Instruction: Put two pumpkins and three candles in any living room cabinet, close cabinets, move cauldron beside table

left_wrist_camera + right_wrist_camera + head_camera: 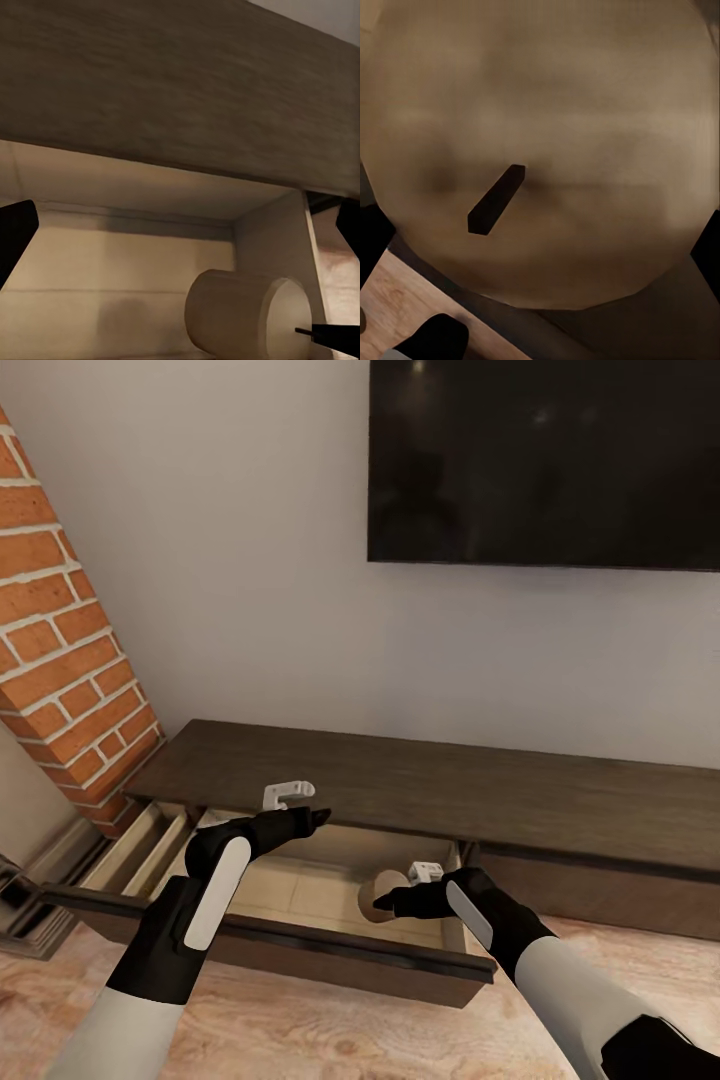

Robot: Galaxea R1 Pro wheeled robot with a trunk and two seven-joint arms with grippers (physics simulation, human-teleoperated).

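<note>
Tan candle (382, 892): in my right gripper (392, 905), held over the open drawer near its right end; in the right wrist view the candle (540, 150) sits close to the lens, wick end on, dark wick (496, 199) plain.
Right gripper state: closed on the candle, as I judge from how the black fingers wrap it in the head view.
Left gripper (318, 817): fingers spread apart, nothing between them, hovering above the back of the same drawer; its wrist view looks into the pale interior at the candle (247, 311).
Cabinet (420, 785): one wide drawer (300, 890) pulled out, with narrow compartments at its left.
Done so far: nothing else lies in the visible part of the drawer.
Left to do: release this candle, stow the other pieces, shut the drawer, move the cauldron to the table.
</note>
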